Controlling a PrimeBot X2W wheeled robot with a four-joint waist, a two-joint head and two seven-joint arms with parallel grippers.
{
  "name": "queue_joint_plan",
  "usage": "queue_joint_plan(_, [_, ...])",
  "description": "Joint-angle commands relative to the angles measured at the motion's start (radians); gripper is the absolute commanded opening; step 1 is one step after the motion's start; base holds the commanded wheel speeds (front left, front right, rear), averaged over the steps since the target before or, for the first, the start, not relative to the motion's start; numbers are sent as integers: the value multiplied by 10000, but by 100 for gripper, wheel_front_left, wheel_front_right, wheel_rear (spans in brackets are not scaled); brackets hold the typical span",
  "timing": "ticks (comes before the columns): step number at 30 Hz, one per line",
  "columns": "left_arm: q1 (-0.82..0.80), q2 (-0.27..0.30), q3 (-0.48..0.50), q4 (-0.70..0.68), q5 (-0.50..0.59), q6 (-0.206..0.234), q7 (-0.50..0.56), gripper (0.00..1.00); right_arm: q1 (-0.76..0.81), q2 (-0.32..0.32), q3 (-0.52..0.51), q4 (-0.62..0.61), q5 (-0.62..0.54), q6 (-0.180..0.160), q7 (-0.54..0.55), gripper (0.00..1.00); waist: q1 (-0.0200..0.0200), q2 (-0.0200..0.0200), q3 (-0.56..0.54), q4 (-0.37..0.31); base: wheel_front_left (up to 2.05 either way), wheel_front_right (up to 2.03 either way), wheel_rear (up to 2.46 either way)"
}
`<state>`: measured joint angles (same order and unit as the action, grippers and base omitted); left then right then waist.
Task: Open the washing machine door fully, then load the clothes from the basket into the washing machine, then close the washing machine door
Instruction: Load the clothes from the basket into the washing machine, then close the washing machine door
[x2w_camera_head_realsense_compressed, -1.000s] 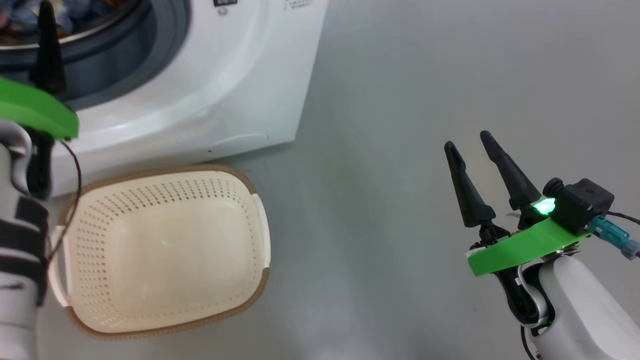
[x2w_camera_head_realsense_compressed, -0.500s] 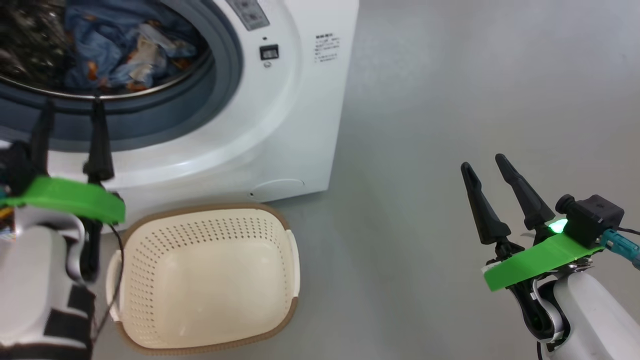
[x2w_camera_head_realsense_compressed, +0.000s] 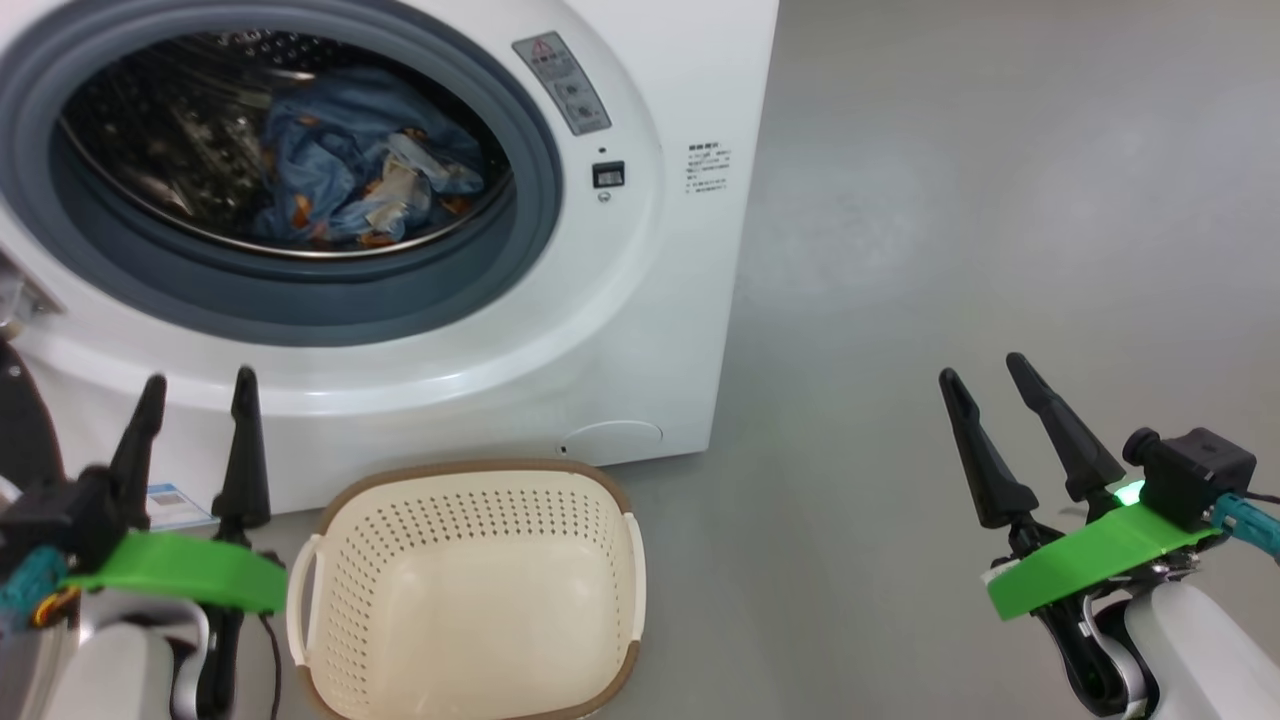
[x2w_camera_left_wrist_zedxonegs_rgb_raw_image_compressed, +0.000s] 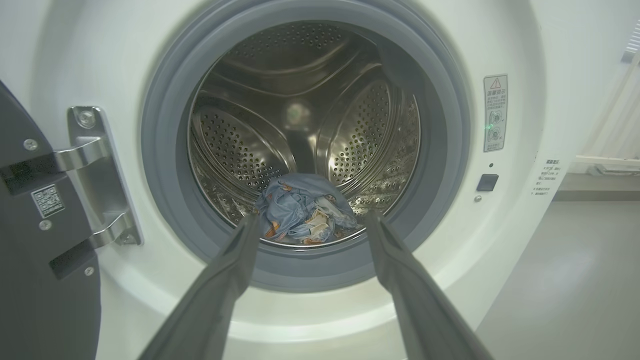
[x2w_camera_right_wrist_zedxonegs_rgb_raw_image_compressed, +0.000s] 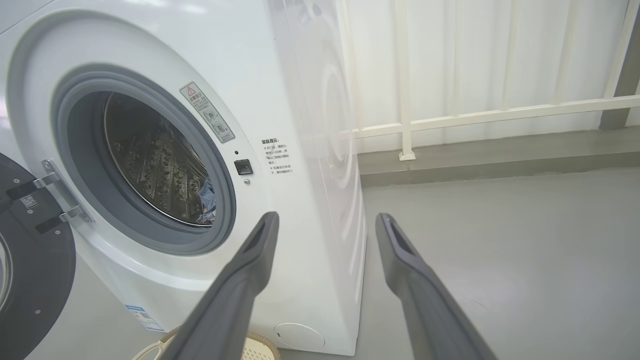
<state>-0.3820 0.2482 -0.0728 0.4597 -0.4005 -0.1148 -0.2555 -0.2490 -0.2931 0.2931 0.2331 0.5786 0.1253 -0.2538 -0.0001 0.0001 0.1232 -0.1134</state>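
Note:
The white washing machine (x2w_camera_head_realsense_compressed: 650, 300) stands with its round black door (x2w_camera_left_wrist_zedxonegs_rgb_raw_image_compressed: 30, 260) swung open to the left on its steel hinge. Blue clothes (x2w_camera_head_realsense_compressed: 360, 170) with orange prints lie in a heap at the bottom of the perforated drum, also visible through the left wrist view's fingers (x2w_camera_left_wrist_zedxonegs_rgb_raw_image_compressed: 300, 215). The cream basket (x2w_camera_head_realsense_compressed: 470, 470) sits on the floor before the machine, nothing inside it. My left gripper (x2w_camera_head_realsense_compressed: 199, 378) hangs open left of the basket, pointing at the open drum's mouth. My right gripper (x2w_camera_head_realsense_compressed: 980, 367) stands open over bare floor, far to the right.
Grey floor (x2w_camera_head_realsense_compressed: 950, 200) stretches to the right of the machine. A white railing (x2w_camera_right_wrist_zedxonegs_rgb_raw_image_compressed: 500, 110) and a low ledge run behind it. The round service cap (x2w_camera_head_realsense_compressed: 612, 437) sits low on the front, just above the basket's rim.
The head camera has tilted up, bringing the whole drum opening into view. My left gripper has drawn back from the drum's mouth and risen a little beside the basket. The right gripper has risen a little.

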Motion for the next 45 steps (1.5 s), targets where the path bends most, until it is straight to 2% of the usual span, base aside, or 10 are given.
queue_joint_plan(1, [79,271,418,-384,-8,-2,-62,100,187,-227,183,-200,163,54,-80,100,1,-1,-252,161,0,0,0])
queue_joint_plan(8, [1286,210,626,-1045,-331,138,-8,100,426,-333,211,-189,261,54,-80,100,1,-1,-659,229,0,0,0])
queue_joint_plan(21, [2924,93,722,-2480,-374,741,91,100,707,-535,79,-262,364,54,-80,100,1,-1,-985,331,0,0,0])
queue_joint_plan(45, [3152,438,446,-2940,-148,860,196,100,653,-422,38,-299,314,54,-80,100,1,-1,-828,427,0,0,0])
